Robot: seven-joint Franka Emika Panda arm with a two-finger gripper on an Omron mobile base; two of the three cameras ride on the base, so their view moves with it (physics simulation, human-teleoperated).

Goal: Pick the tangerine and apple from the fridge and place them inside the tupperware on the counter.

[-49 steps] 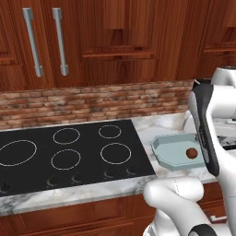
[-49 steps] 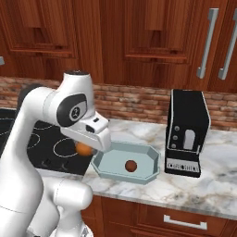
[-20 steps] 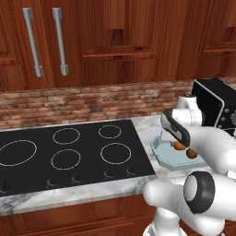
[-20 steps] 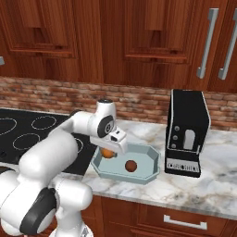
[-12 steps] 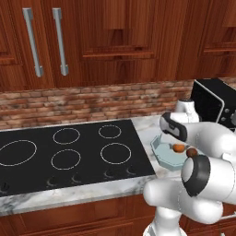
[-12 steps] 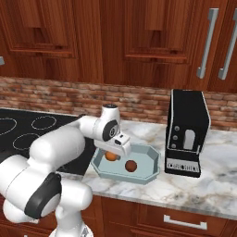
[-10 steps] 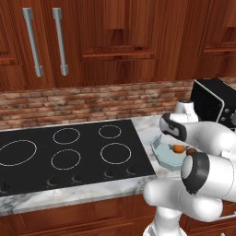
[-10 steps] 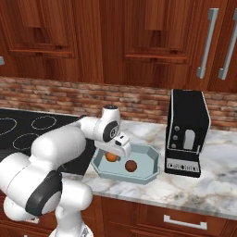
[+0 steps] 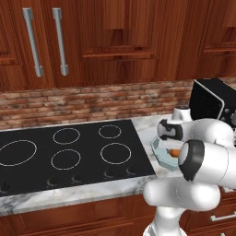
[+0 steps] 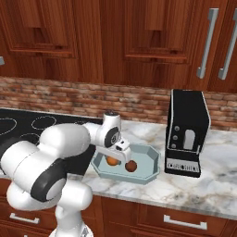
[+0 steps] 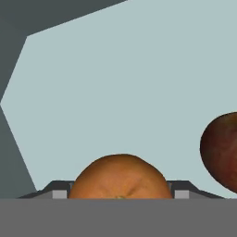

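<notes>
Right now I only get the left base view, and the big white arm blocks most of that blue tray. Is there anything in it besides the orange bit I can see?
Observer: Yes. The right base view shows a dark red apple lying in the tupperware, beside the tangerine.
Visitor: Are the two fruits touching?
Observer: No. The hand view shows a strip of bare tray floor between them.
Visitor: Is the tool gripping the orange one?
Observer: I cannot tell. In the hand view the tool has one tip close on each side of the tangerine, but whether they press on it is not clear.
</notes>
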